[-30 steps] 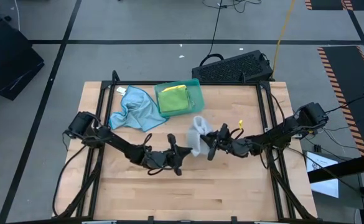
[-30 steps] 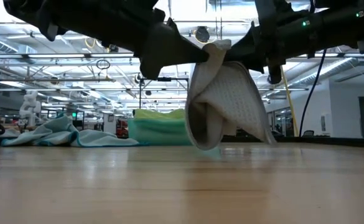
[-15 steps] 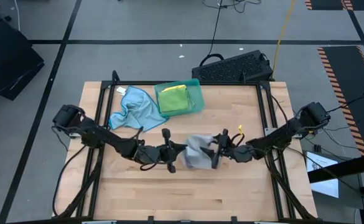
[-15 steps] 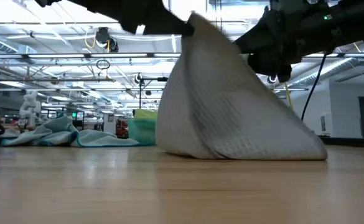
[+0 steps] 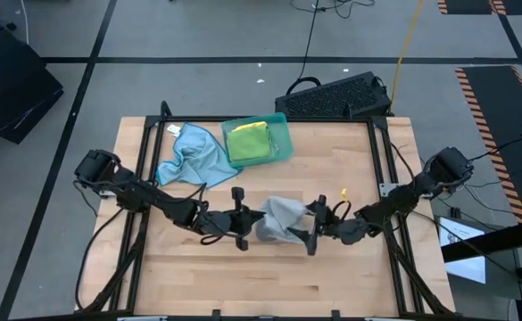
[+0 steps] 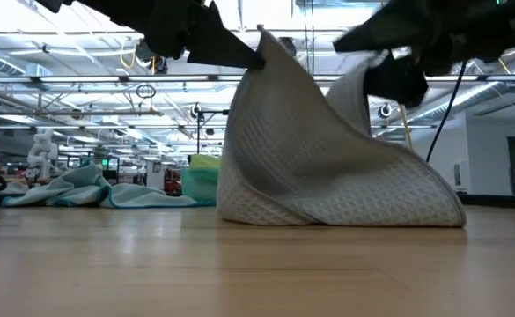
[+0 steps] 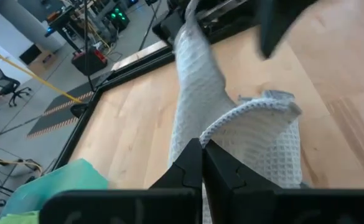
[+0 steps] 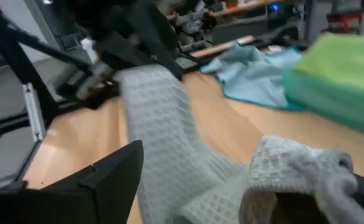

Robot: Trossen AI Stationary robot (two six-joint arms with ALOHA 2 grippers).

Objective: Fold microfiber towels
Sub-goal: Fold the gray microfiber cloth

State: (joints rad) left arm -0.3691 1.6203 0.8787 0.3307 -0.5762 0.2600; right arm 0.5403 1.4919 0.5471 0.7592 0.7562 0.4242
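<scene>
A grey microfiber towel (image 5: 278,220) (image 6: 319,167) stands like a tent at the table's middle, its lower folds on the wood. My left gripper (image 5: 253,217) (image 7: 201,146) is shut on its raised top. My right gripper (image 5: 312,228) (image 8: 244,177) is open at the towel's right side, with a loose fold (image 8: 294,165) between its fingers. A light blue towel (image 5: 189,156) lies crumpled at the far left. A green towel (image 5: 250,141) lies in the teal tray (image 5: 283,120). My left gripper pinches the grey towel's top corner (image 6: 261,55) between its two shut fingers, coming nearly level from the table's left. The cloth falls away from the fingers in a taut slope (image 7: 197,93), and its bottom (image 6: 327,216) lies on the table. My right gripper: I cannot tell whether its fingers touch the fold.
Black frame rails (image 5: 384,169) run along the table's left and right sides. A black keyboard-like case (image 5: 336,96) sits beyond the far edge. A small yellow piece (image 5: 343,190) sits on my right arm, right of the towel. Bare wood (image 5: 269,285) stretches toward the near edge.
The grey towel hung bunched and clear of the table between both grippers. It has come down toward the near edge, and its bottom now lies spread on the wood. My right gripper has gone toward the near edge, opened and let go. My left gripper keeps the top corner.
</scene>
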